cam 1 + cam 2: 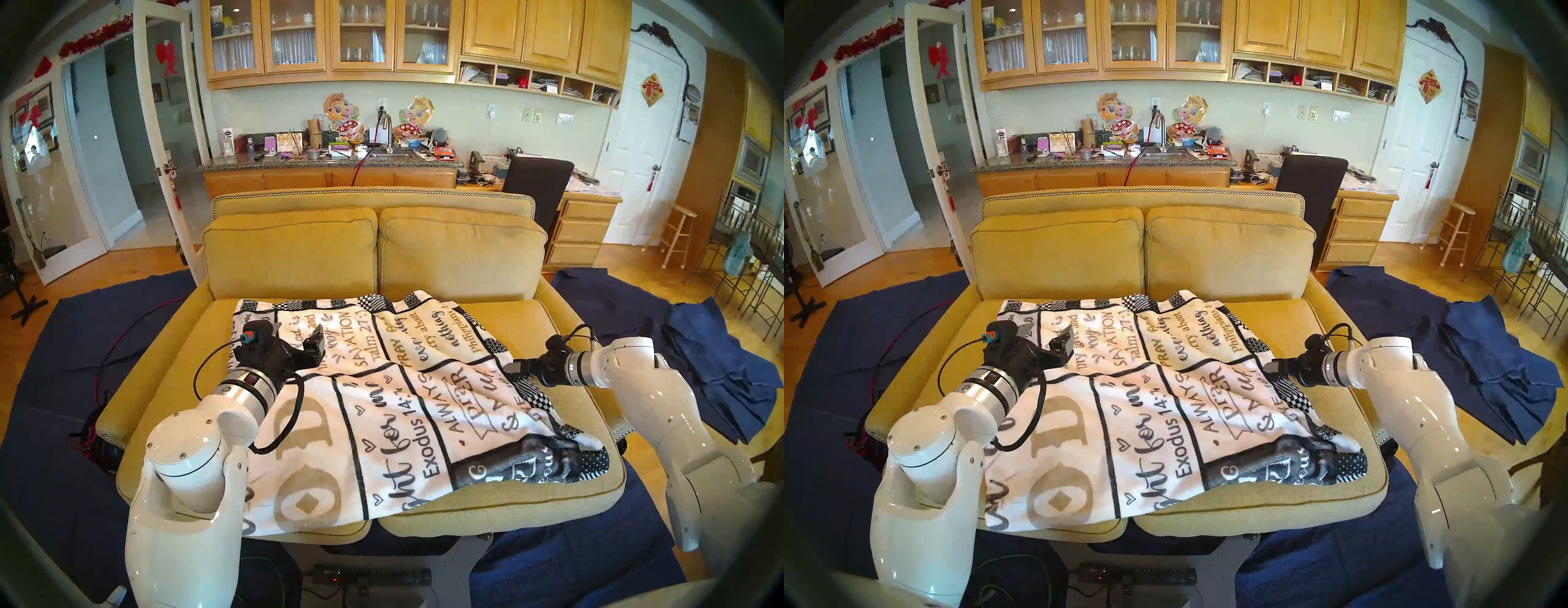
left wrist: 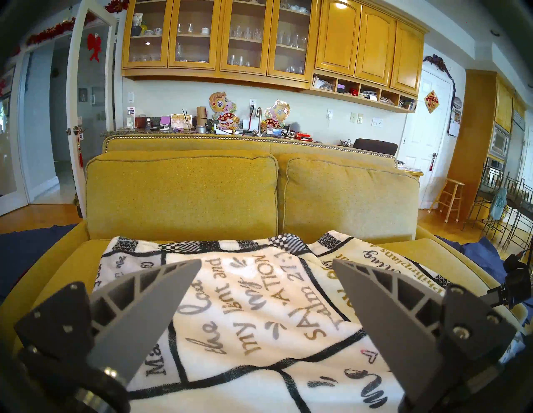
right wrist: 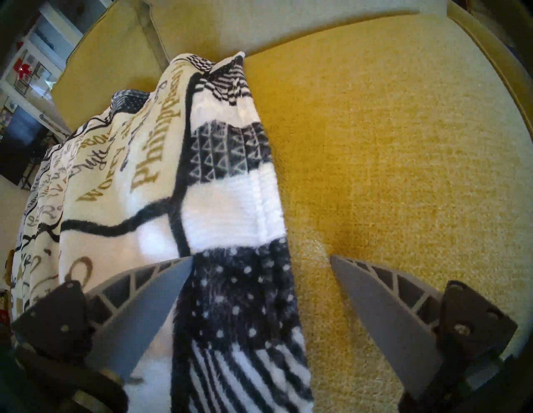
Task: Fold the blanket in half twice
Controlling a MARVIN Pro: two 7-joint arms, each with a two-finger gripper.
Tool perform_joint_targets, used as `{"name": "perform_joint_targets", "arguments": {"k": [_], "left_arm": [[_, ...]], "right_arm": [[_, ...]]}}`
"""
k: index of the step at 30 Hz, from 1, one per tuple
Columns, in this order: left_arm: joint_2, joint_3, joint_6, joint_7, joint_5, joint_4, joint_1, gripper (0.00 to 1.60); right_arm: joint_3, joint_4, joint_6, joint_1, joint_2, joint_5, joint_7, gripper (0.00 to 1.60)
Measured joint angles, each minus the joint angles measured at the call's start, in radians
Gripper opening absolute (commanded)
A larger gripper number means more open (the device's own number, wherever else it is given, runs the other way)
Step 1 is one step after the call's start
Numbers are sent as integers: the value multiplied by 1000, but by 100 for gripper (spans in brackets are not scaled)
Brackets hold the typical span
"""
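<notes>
A: Blanket (image 1: 382, 407) first: where does it lie?

B: It lies spread over the seat cushions of a yellow sofa (image 1: 292, 250), rumpled, not flat. It is white fleece with black and tan lettering, black grid lines and a checked and triangle-patterned border. One of the grid lines runs slantwise from the left arm's side toward the right. The near edge hangs a little over the front of the seat. At the near right corner a dark grey patch of the cloth shows.

A: And the left claw (image 1: 297, 339)?

B: It hovers above the far left part of the blanket, pointing almost level toward the sofa back. In its wrist view the two grey fingers (image 2: 150, 311) stand wide apart with nothing between them, the lettering visible in the gap.

A: The right claw (image 3: 261, 261)?

B: It reaches in from the right, angled down toward the blanket's right border. Its jaws are spread wide and grip nothing. One finger (image 3: 153, 311) sits over the dotted border patch, the other over bare yellow cushion, so the hem runs between them. Whether a fingertip touches the cloth I cannot tell.

A: Anything around the sofa?

B: Navy cloths (image 1: 721, 361) cover the floor on both sides.
</notes>
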Motion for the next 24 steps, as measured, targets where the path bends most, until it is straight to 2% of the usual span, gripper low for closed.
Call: {"name": "perform_joint_targets", "arguments": {"k": [12,21,24], "left_arm": [[-3,-1,0,-3,3,0,0,160],[-6,-2,0,-5,5,0,-1,160],[-7,-2,0,-6,6,0,-1,160]], "right_arm": [[-69,127,-23,98,-7,-27,99,160],[-123,145,-28,136,-27,-26,200,160],[-158,157,-22,147,-46,-22,265,160]]}}
